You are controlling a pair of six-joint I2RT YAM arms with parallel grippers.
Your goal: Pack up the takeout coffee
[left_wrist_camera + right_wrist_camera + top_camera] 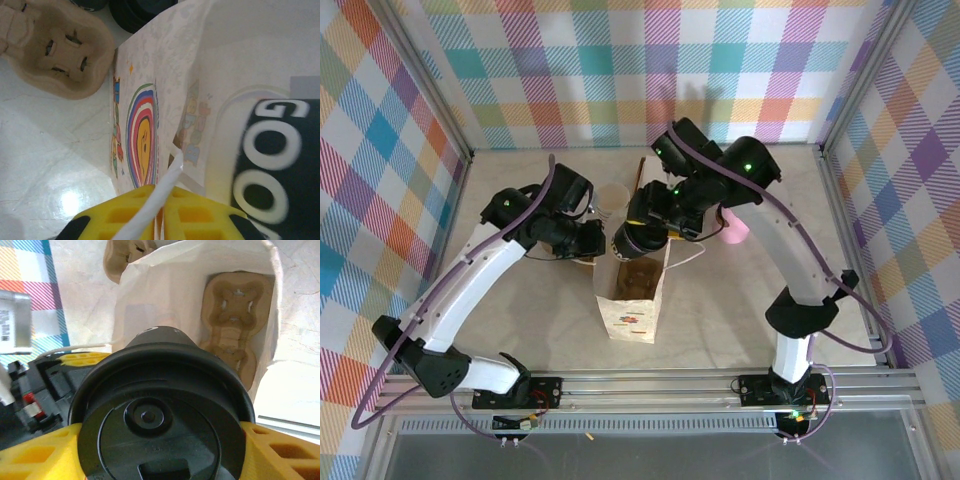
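3 pastel plaid fabric walls (620, 70), pale marbled glossy tabletop (720, 320), silver aluminium corner posts (432, 75), silver aluminium rail (650, 385) along near edge, bright overhead glare (70, 202) on tabletop

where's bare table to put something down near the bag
Bare table lies right of the paper bag, up to the right arm, and left of it, up to the left arm. Crowded around and over the bag: left gripper, right gripper with the takeout coffee, stacked cups, pink cup.
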